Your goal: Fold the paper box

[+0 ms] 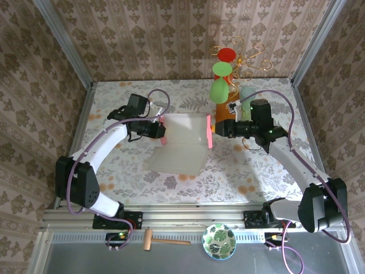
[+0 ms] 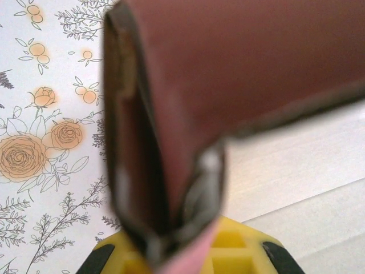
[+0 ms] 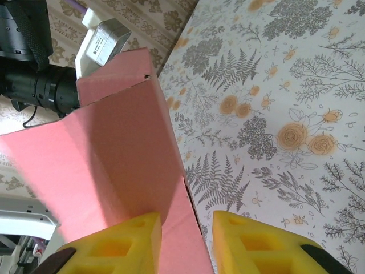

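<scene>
Box: I counted one paper box (image 1: 179, 145) (image 2: 239, 68) (image 3: 114, 154). It lay open near the middle of the surface (image 1: 268, 171), a little toward the far edge, pale inner side up.
Flaps: two pink flaps (image 1: 163, 130) stood up, one at the box's left end and one at its right.
Left: the left claw (image 1: 159, 130) (image 2: 182, 254) was pressed together on the left flap. In its wrist view the cardboard ran down between the yellow pads (image 2: 234, 251), blurred from sitting so close to the lens.
Right: the right claw (image 1: 215, 128) (image 3: 185, 240) sat at the right flap with one pad on each side of the flap's edge. It wasn't pinching the card, only straddling it.
Arms: two arms (image 1: 97, 151), one reaching in from each near corner.
Block: one orange-brown block (image 1: 232, 107) near the far edge, just beyond the right claw.
Stand: one gold wire stand (image 1: 251, 57) at the far edge, carrying one red disc and two green ones.
Ledge: on the ledge (image 1: 68, 237) below the near edge lay one wooden mallet (image 1: 162, 241) and one green leaf-patterned bowl (image 1: 219, 241), near each other.
</scene>
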Robot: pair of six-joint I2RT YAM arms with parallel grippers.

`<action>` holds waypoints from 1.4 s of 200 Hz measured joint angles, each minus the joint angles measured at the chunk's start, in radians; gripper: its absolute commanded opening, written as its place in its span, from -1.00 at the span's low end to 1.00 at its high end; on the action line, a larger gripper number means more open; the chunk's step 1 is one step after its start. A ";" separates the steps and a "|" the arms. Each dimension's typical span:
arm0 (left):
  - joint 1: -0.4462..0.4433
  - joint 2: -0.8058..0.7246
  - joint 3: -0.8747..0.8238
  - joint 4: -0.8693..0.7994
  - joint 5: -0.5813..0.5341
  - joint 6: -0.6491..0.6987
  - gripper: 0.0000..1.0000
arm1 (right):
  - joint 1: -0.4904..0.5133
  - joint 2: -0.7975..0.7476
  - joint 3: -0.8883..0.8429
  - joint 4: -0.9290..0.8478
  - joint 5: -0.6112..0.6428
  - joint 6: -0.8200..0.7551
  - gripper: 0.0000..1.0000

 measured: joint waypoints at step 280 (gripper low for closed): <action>-0.008 0.000 0.002 -0.005 -0.002 -0.004 -1.00 | 0.053 -0.019 0.064 -0.096 0.101 -0.050 -0.26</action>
